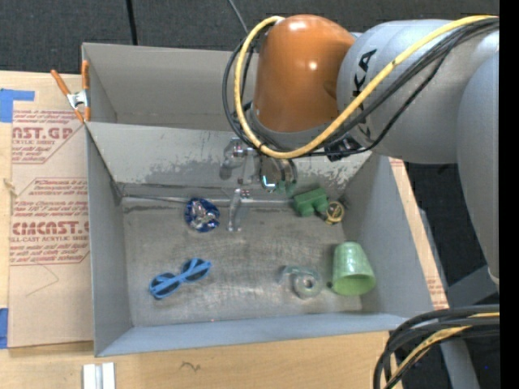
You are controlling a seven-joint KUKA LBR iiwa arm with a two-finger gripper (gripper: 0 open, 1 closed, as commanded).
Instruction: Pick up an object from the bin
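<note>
Now, gripper (238, 215): hangs low by the back wall of the bin (105, 241); open or closed cannot be told.
Nearest thing: crumpled blue ball (201, 215), just left of it, lying apart from the rest and so probably the easiest pick.
Right side: green block (307, 202), near.
Front: green cup (352, 269) tipped over and blue glasses (180, 277), both well apart.

The grey bin (251, 259) I work over has a scuffed floor with six small things spread well apart on it. Toward the back wall lie a crumpled blue ball (201, 215) and, further right, a green block (307, 202) with a small brass knob (333, 211) just beside it. Nearer the front lie a pair of blue toy glasses (180, 276) on the left, a grey ring (304, 283) right of the middle, and a pale green cup (352, 269) on its side just beside the ring
</note>
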